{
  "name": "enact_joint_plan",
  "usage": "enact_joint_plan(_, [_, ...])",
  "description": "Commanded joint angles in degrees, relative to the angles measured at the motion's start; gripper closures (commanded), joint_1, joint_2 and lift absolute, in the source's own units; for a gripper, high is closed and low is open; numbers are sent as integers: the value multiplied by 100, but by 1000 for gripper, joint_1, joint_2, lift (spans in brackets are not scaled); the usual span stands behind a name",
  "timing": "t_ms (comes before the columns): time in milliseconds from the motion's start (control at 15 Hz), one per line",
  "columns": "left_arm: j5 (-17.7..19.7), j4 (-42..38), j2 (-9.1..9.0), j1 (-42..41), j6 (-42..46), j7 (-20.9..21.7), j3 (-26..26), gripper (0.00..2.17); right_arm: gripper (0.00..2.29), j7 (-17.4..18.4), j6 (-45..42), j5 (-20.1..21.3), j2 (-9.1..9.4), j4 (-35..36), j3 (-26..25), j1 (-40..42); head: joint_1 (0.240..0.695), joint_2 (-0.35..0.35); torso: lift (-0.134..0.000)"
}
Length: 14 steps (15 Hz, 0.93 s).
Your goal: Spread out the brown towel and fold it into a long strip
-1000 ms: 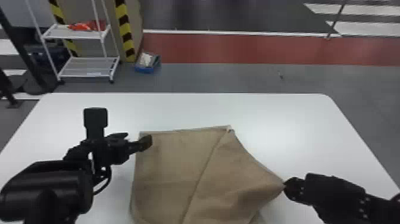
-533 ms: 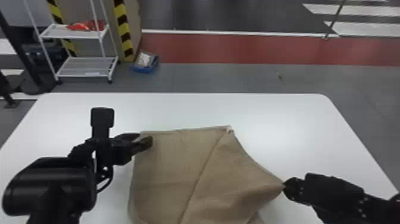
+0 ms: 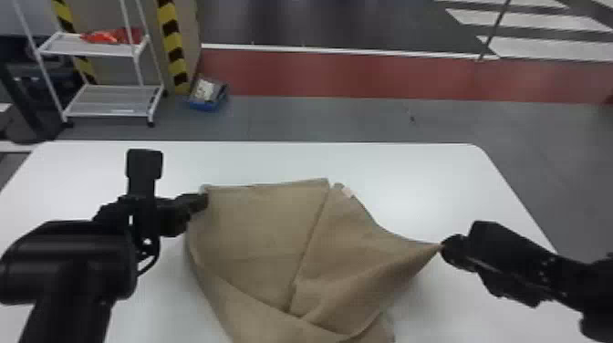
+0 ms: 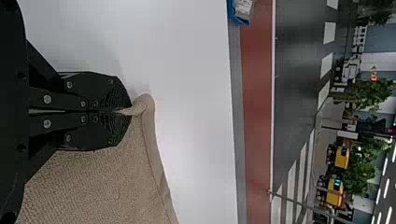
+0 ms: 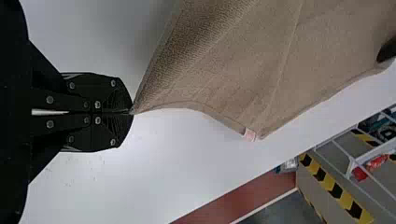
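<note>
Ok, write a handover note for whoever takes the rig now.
Left gripper: shut on the far-left corner of the brown cloth towel.
Right gripper: shut on another corner, out to the right.
Towel: on the white round-cornered table, near side lapping over itself.
Done: both corners gripped, towel partly spread.
To do: lay it flat, then fold it into a long strip.

My left pincer (image 3: 204, 201) grips the far left corner of the brown towel (image 4: 102, 182), which extends right over the worktop (image 4: 196, 116).
</note>
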<state>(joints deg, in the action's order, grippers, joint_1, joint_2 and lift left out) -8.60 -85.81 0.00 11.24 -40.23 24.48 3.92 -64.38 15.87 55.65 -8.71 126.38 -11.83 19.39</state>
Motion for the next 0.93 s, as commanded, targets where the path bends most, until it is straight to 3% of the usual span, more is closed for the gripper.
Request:
enact_joint_plan(0, [34, 336, -15, 396, 1, -163, 91, 1885, 1507, 224, 220, -28, -35, -554, -82, -611, 695, -107, -123])
enact_joint_plan(267, [174, 266, 9, 264, 72, -347, 821, 1885, 1507, 427, 273, -318, -149, -1072, -495, -1095, 695, -113, -123])
enact_joint_plan(533, [526, -832, 26, -615, 89, -540, 1709, 1885, 1507, 541, 537, -362, -334, -1283, -961, -1130, 695, -95, -123])
enact_joint_plan(867, [570, -2098, -15, -1898, 37, -892, 1744, 1838, 1507, 497, 624, -177, -334, -1327, -996, -752, 695, -76, -123])
